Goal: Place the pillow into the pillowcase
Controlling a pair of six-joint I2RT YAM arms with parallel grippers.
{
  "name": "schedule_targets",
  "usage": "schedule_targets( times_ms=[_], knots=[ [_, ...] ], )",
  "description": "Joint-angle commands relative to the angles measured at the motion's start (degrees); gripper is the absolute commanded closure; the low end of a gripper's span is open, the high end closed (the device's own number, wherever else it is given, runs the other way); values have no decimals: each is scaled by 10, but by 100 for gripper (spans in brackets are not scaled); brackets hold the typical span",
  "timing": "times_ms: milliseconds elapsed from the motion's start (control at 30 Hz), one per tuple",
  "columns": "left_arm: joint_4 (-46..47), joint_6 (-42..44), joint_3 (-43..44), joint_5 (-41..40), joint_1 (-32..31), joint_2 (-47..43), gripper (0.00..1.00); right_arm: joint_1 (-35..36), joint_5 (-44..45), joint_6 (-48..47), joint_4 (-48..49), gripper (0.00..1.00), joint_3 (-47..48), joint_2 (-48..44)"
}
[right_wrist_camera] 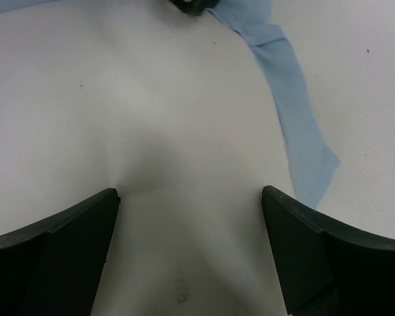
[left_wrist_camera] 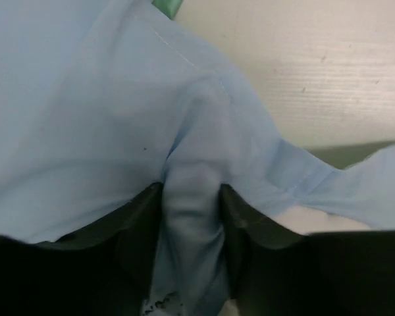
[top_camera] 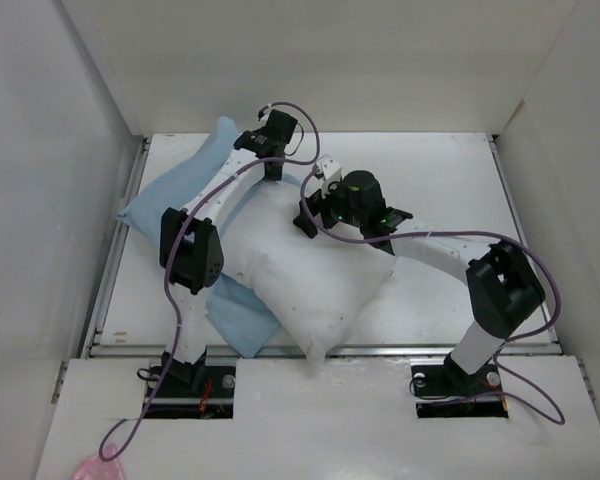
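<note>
The white pillow [top_camera: 310, 270] lies slantwise across the middle of the table, on top of the light blue pillowcase [top_camera: 170, 195], which sticks out at the upper left and lower left. My left gripper [top_camera: 270, 165] is at the far edge of the pillowcase and is shut on a pinched fold of its blue fabric [left_wrist_camera: 192, 217]. My right gripper [top_camera: 310, 222] is open and presses down onto the upper part of the pillow [right_wrist_camera: 184, 151], its fingers [right_wrist_camera: 72, 230] spread wide over the white fabric. A strip of the pillowcase [right_wrist_camera: 296, 131] shows beside the pillow.
White walls enclose the table [top_camera: 450, 190] on the left, back and right. A small pink scrap [top_camera: 90, 468] lies on the front ledge near the left arm's base. Purple cables loop around both arms.
</note>
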Motion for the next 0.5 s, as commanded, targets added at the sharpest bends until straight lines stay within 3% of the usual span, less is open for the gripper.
schedule_targets(
  times_ms=[0,33,67,267,467],
  knots=[
    [-30,39,-34,-5,3,-50,69,6,25,-14,-31,6,0,3],
    [-20,39,-34,-5,3,-50,97,6,30,-14,-31,6,0,3],
    [-20,39,-34,-5,3,-50,100,6,30,-14,-31,6,0,-3],
    [-32,39,90,-25,3,-13,100,29,29,-85,-31,6,-5,-28],
    [-2,53,117,-53,3,-41,100,34,28,-99,-15,2,38,-40]
  ],
)
